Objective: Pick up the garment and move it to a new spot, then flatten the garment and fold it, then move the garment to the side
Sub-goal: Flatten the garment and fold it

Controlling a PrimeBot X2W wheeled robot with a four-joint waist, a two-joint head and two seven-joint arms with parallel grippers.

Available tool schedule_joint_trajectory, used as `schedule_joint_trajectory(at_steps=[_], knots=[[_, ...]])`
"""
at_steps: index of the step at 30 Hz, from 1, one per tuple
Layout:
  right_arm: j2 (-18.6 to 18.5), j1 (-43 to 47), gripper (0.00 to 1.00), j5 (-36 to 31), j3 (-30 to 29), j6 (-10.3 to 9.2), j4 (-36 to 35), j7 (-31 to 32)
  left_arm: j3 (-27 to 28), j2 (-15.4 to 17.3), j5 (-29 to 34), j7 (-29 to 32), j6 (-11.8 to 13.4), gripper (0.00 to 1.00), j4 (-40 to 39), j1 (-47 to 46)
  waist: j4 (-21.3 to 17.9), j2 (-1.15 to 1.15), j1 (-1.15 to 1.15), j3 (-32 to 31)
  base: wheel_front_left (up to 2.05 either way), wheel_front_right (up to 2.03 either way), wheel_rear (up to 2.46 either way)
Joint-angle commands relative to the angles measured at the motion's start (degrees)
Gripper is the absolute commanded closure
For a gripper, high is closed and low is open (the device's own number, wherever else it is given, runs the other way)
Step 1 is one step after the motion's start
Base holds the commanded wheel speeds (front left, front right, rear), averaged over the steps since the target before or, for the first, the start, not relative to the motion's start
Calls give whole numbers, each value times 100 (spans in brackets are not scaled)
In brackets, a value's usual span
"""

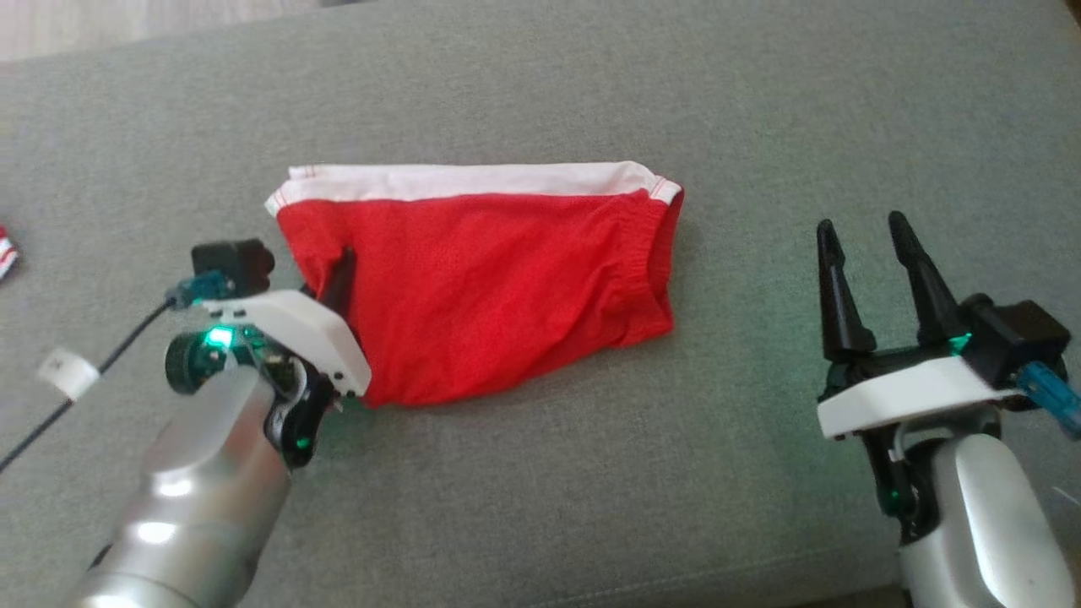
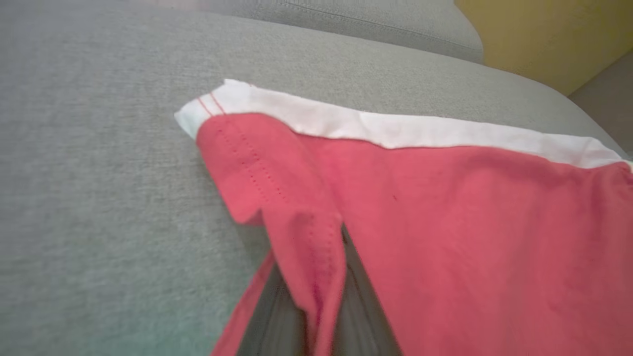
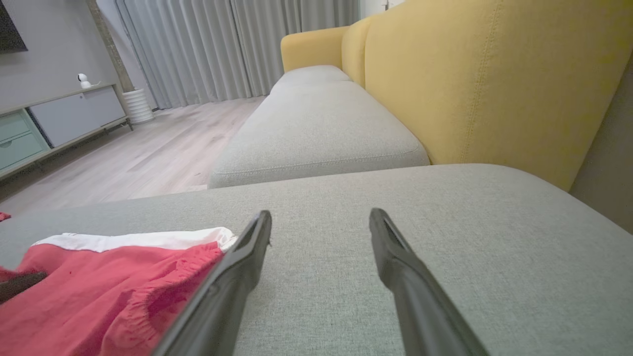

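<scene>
Head view: red garment [image 1: 481, 279] lay fairly flat near the middle of the grey sofa cushion [image 1: 540, 507], with its white band [image 1: 473, 179] along the far edge and the gathered waistband to the right. Left end effector [image 1: 338, 283] was clenched on the garment's left edge. In the left wrist view a ridge of red cloth [image 2: 316, 277] was pinched up between the dark fingers [image 2: 363, 306]. Right end effector [image 1: 861, 228] was released with its jaws wide. It sat off the garment's right edge, apart from it, over bare cushion and holding nothing.

Step, as a judgement: a grasp for a move. The garment looked compact and doubled over, so this was likely the last move to the side, but the first pick-up could not be ruled out.

The next move probably called for a short tug of the left edge along the cushion, then a release. With a one-edge grip the rest may drag or unfold, so the right end effector could take the far edge.

Hard to make out:
- The left fingertips were buried in cloth, so how many layers they held was unclear.
- The bottom of the left wrist view was blurred.
- A red-and-white scrap [image 1: 5, 253] was cut off at the head view's left edge and could not be identified.
- In the right wrist view the garment [image 3: 99, 282] was cropped at the lower left.
</scene>
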Motion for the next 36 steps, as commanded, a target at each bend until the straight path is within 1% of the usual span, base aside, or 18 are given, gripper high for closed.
schedule_joint_trajectory(at_steps=[1, 5, 10, 18, 19, 20, 21, 22, 23, 30, 36], knots=[[15, -37, 0, -39, 82, 42, -230, 14, 151, 236, -51, -87, 9, 100, -138, -38, 78, 0, 0, -75, 0, 0, 0], [15, 80, 0, -63, -73, 42, -275, 41, 202, 270, -118, -246, 41, 100, -250, 165, 282, 0, 0, -280, 0, 0, 0], [15, 237, 0, -80, -233, 42, -337, 83, 221, 320, -234, -218, 201, 100, -520, 654, 539, 0, 0, -503, 0, 0, 0], [15, 338, 0, -33, -238, 42, -409, 129, 299, 346, -377, -334, 523, 100, -1123, 1281, 676, 0, 0, -583, 0, 0, 0], [15, 340, 0, -30, -233, 42, -410, 133, 312, 347, -364, -397, 573, 93, -1197, 1310, 679, 0, 0, -586, 0, 0, 0], [15, 341, 0, -27, -229, 42, -410, 137, 320, 350, -346, -456, 615, 66, -1268, 1334, 679, 0, 0, -590, 0, 0, 0], [15, 343, 0, -25, -225, 42, -407, 140, 323, 357, -313, -526, 656, 54, -1337, 1347, 679, 0, 0, -598, 0, 0, 0], [15, 347, 0, -24, -220, 42, -403, 143, 336, 363, -289, -599, 699, 8, -1400, 1358, 677, 0, 0, -607, 0, 0, 0], [15, 353, 0, -23, -216, 42, -395, 145, 350, 377, -255, -686, 741, 0, -1455, 1365, 674, 0, 0, -623, 0, 0, 0], [15, 484, 0, -69, -290, 42, -342, 213, 431, 563, 55, -1259, 1043, 0, -1799, 1444, 720, 0, 0, -853, 0, 0, 0], [15, 628, 0, -106, -302, 42, -246, 335, 514, 731, 378, -1496, 1360, 0, -2305, 1729, 964, 0, 0, -1123, 0, 0, 0]])
